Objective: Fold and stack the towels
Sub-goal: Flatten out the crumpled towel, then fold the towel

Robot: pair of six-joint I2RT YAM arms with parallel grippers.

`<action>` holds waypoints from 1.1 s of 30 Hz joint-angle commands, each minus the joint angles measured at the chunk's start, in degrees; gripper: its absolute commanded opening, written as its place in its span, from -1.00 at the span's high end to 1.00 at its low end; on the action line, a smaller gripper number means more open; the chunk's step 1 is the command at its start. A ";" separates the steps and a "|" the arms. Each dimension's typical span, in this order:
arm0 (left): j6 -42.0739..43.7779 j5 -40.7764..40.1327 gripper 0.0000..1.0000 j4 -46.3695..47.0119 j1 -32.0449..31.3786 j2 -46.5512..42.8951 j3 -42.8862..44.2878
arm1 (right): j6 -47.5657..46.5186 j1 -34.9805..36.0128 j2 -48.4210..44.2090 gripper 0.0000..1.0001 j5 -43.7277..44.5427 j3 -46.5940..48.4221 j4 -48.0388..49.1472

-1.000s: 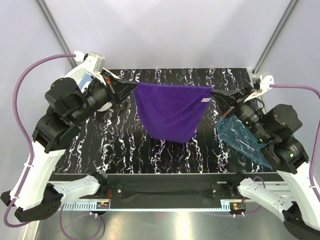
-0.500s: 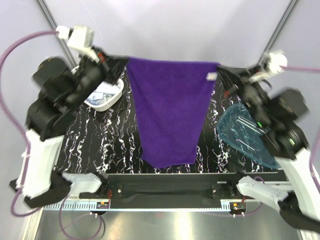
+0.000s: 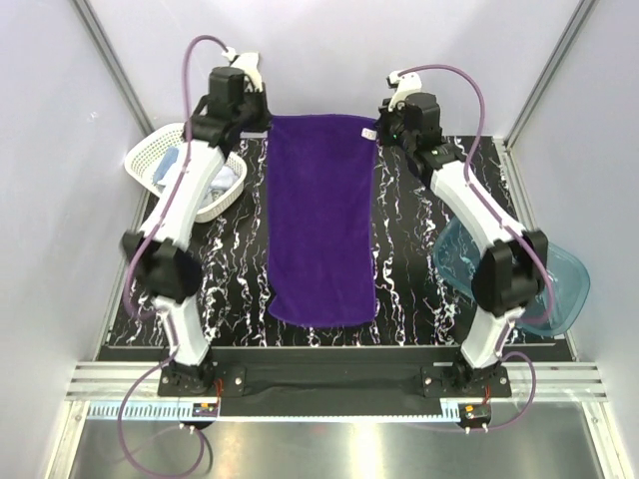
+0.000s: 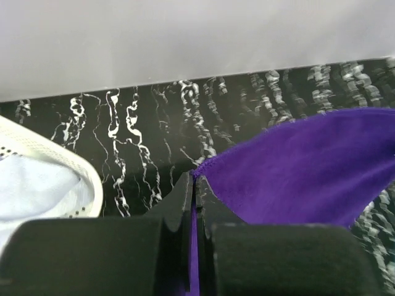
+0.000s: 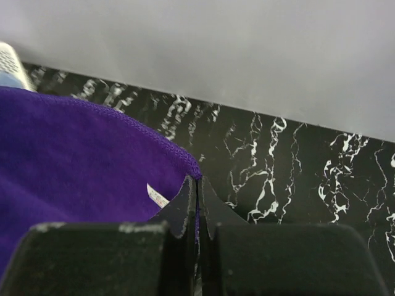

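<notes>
Deep purple cloth towel [image 3: 321, 230] spread lengthwise over the black marbled table [image 3: 419, 289]
Its free hem lies toward 6 o'clock; at 11 o'clock the left gripper [image 4: 194, 179] pinches one far corner, at 1 o'clock the right gripper [image 5: 197, 180] pinches the other

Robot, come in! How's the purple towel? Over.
Left pincer shut on purple towel, far corner. Right pincer shut on the other. Towel stretched out long. Basket, tub off to sides.

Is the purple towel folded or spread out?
Spread out: the purple towel stretches full length in one layer, far corners pinched by the left gripper and right gripper.
</notes>
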 commanded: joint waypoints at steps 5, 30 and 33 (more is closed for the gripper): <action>4.67 7.92 1.00 9.03 3.59 14.27 8.64 | -4.61 -2.71 7.48 1.00 -9.40 3.06 13.81; 5.21 11.89 1.00 10.08 3.86 0.93 -20.09 | -0.14 -2.89 -2.69 1.00 -14.77 -18.64 8.19; 4.85 10.83 1.00 10.45 3.77 -2.59 -25.90 | 0.92 -2.45 -4.99 1.00 -15.12 -22.34 6.10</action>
